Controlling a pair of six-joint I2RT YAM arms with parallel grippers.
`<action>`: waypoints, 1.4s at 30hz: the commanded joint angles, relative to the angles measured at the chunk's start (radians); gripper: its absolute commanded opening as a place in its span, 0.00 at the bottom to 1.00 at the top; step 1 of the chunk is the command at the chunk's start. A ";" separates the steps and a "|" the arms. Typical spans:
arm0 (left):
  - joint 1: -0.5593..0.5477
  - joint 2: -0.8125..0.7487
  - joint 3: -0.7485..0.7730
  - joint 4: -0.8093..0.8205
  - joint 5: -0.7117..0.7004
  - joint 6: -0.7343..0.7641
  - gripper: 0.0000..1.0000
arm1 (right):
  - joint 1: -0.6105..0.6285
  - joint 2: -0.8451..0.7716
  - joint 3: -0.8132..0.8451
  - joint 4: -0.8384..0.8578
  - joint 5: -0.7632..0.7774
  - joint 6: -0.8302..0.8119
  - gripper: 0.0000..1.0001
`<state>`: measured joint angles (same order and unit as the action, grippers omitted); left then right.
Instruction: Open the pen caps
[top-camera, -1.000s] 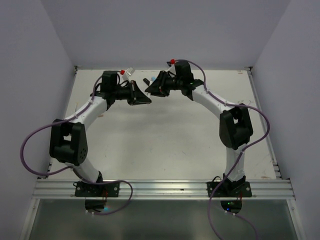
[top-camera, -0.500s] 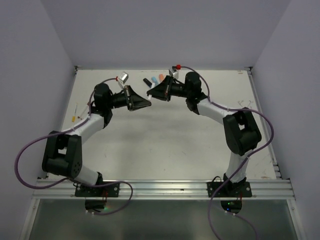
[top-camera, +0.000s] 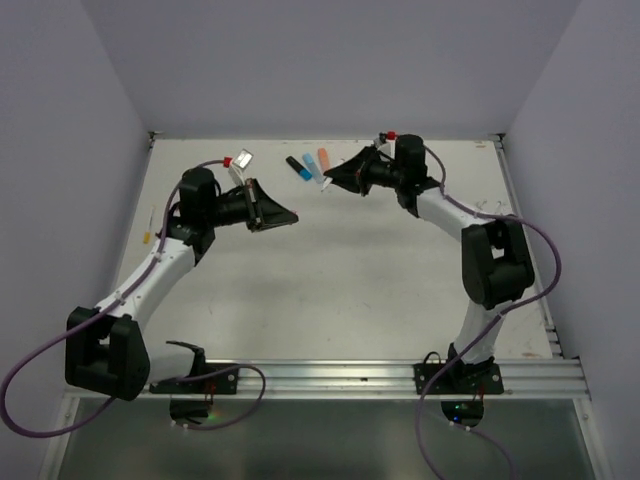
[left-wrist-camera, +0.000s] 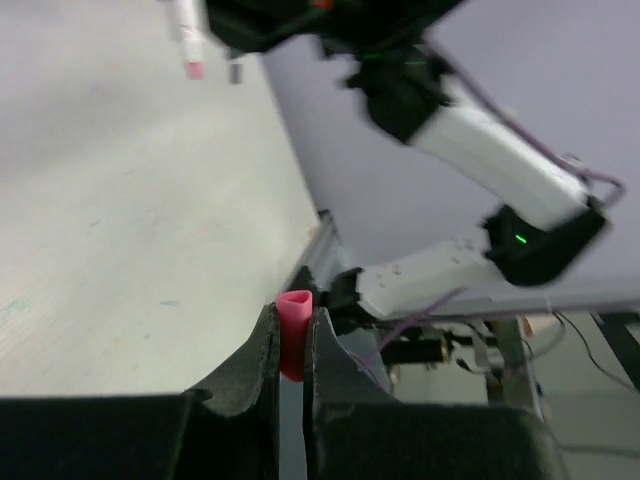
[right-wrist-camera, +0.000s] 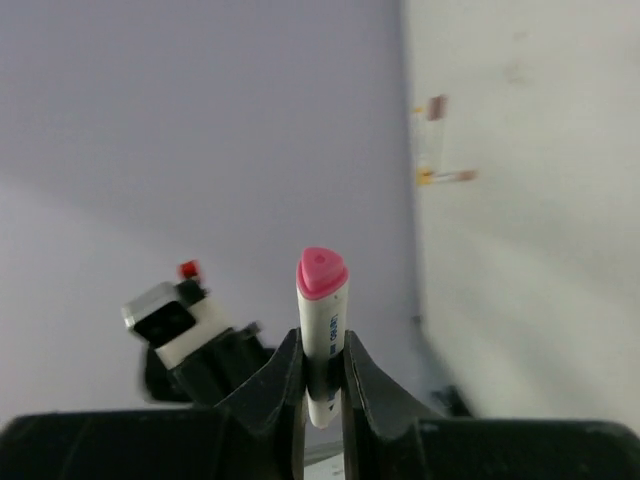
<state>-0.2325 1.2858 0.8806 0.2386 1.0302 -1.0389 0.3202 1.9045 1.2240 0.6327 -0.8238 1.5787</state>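
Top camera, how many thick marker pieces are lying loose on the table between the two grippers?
3, clustered near the far edge: a black piece, a blue piece just right of it, and a salmon piece furthest right. Others may be hidden.

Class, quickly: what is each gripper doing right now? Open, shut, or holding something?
Left gripper: shut on the pink cap.
Right gripper: shut on the white pen.

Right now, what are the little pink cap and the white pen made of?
The pink cap, pinched in the left fingers, looks like smooth matte plastic: even colour, moulded hollow rim. The white pen in the right fingers looks like glossy plastic with printed lettering, though I can't be sure.
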 joint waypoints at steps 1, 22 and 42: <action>-0.002 -0.055 0.023 -0.633 -0.328 0.283 0.00 | 0.019 -0.154 0.228 -1.176 0.169 -0.799 0.00; -0.194 -0.103 -0.331 -0.708 -0.861 0.303 0.02 | 0.109 -0.490 -0.322 -1.522 0.638 -1.134 0.00; -0.231 -0.181 -0.519 -0.674 -0.866 0.212 0.30 | 0.157 -0.409 -0.440 -1.351 0.693 -1.106 0.11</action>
<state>-0.4557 1.0718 0.3763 -0.3656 0.2543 -0.8280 0.4713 1.4921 0.7929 -0.7422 -0.1684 0.4770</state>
